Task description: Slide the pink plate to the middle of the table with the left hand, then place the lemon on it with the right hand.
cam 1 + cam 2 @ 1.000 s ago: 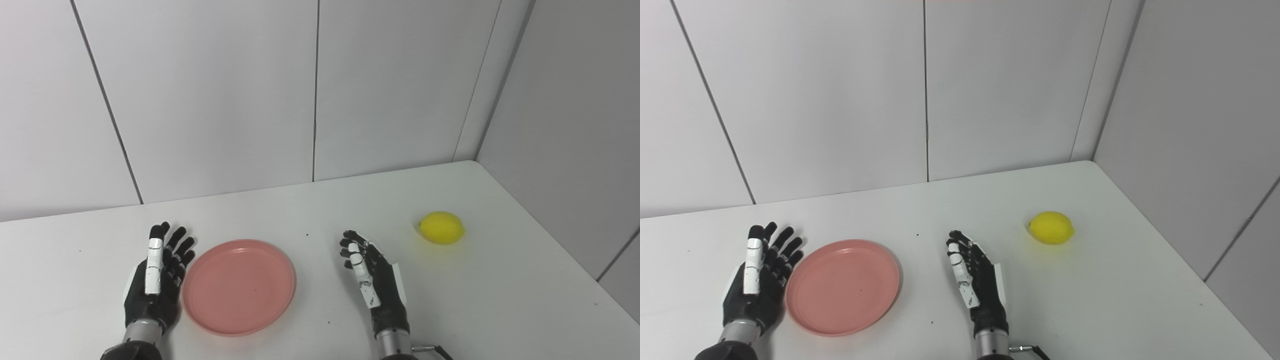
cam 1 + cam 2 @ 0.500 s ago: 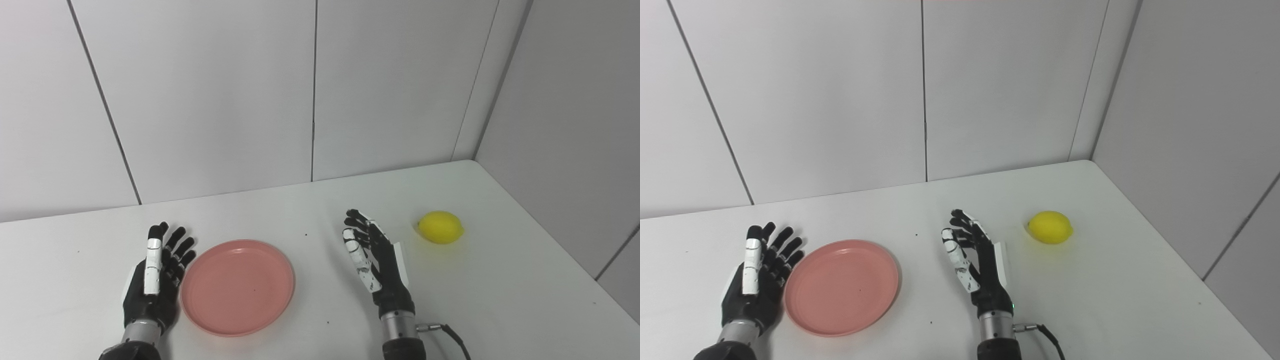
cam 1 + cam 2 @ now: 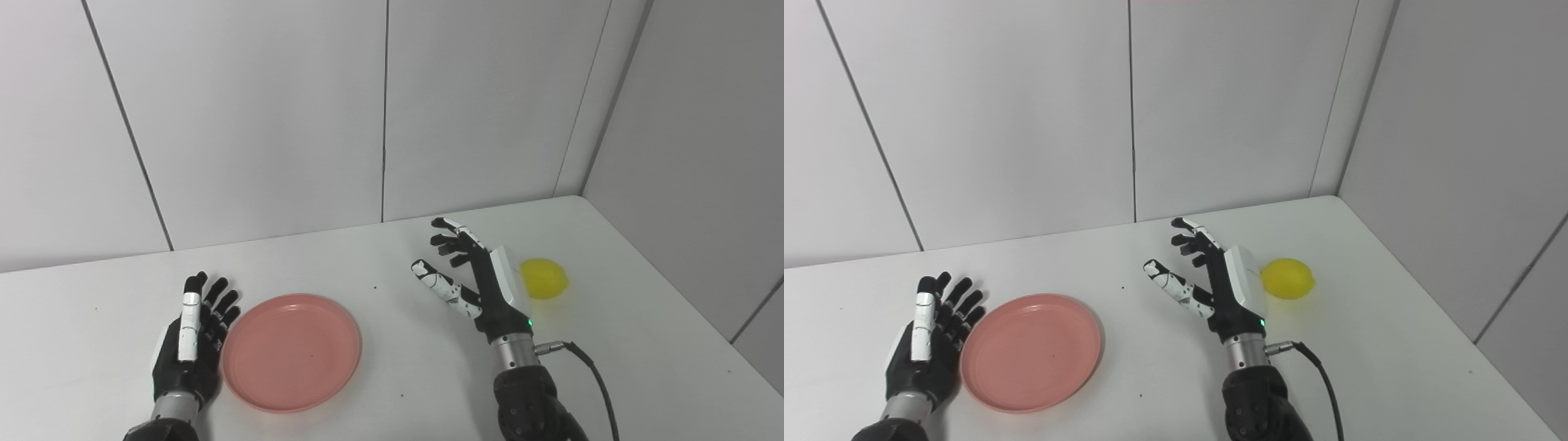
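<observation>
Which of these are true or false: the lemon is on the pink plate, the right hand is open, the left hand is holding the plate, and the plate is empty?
1. The lemon is on the pink plate. False: it lies on the table, far right of the plate.
2. The right hand is open. True: fingers spread, holding nothing.
3. The left hand is holding the plate. False: it rests open beside the plate's left rim.
4. The plate is empty. True.

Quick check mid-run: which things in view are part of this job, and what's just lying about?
Part of the job:
pink plate, beside the left hand
lemon, just beyond the open right hand

Lying about:
nothing loose; only the white table and wall panels
</observation>
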Tool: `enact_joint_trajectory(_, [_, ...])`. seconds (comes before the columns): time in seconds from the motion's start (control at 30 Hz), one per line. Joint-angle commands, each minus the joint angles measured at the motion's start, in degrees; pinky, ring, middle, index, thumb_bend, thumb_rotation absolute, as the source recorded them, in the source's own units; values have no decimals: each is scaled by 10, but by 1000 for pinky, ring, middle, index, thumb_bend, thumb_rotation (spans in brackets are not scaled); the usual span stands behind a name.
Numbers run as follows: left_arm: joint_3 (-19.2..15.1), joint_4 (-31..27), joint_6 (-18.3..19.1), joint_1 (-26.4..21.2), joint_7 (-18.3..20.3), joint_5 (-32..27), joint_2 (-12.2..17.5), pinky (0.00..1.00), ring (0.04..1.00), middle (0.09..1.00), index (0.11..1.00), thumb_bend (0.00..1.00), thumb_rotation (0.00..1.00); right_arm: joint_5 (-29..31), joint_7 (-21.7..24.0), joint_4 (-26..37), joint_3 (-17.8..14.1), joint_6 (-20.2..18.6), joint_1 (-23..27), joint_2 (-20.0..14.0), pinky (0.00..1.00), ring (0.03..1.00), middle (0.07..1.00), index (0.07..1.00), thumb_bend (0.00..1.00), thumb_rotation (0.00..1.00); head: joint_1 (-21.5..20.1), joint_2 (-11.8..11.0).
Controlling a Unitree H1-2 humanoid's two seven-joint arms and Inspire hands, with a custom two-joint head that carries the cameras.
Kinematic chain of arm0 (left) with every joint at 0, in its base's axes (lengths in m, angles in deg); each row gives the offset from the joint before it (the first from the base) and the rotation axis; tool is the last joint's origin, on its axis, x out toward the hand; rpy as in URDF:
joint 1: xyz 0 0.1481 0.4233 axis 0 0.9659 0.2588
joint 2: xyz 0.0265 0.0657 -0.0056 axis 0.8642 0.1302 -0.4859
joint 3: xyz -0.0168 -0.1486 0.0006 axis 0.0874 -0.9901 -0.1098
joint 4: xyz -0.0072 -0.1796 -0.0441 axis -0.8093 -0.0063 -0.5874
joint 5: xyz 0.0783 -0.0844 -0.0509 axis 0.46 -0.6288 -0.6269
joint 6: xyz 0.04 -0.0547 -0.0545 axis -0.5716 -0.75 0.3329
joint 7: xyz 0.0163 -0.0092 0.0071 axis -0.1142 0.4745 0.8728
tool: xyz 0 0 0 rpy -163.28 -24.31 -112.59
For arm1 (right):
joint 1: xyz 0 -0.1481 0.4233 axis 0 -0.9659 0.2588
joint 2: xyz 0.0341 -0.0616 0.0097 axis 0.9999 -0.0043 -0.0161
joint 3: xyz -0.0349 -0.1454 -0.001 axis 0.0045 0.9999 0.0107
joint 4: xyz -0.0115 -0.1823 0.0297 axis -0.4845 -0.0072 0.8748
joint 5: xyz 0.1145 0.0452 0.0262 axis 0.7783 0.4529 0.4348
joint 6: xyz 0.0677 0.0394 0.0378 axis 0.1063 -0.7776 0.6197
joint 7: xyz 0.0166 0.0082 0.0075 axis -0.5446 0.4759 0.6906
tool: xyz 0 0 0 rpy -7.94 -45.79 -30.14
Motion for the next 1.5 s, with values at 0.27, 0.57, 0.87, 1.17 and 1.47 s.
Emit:
enact_joint_trajectory(0.27, [4,2,6,4,4,-3,-4,941,916,946,994,809,820,-153,-1,-4,27,-19,50,-85,591,662,712,740,749,898,-1,1])
enact_joint_trajectory(0.57, [4,4,5,4,3,-2,-3,932,912,944,989,805,815,-183,-6,-31,18,-32,57,-126,588,646,691,749,770,900,1,1])
enact_joint_trajectory(0.87, [6,-1,10,7,4,2,2,921,914,944,990,786,830,-189,-12,-49,-3,-41,39,-157,580,643,691,720,751,847,0,0])
enact_joint_trajectory(1.17, [4,-5,19,4,4,-1,2,926,917,944,987,778,823,-189,-24,-88,-24,-49,31,-174,542,602,660,709,747,863,2,-1])
enact_joint_trajectory(1.47, [6,-9,24,2,2,1,4,933,916,942,990,792,829,-189,-27,-120,-25,-69,31,-186,541,612,666,680,752,878,2,1])
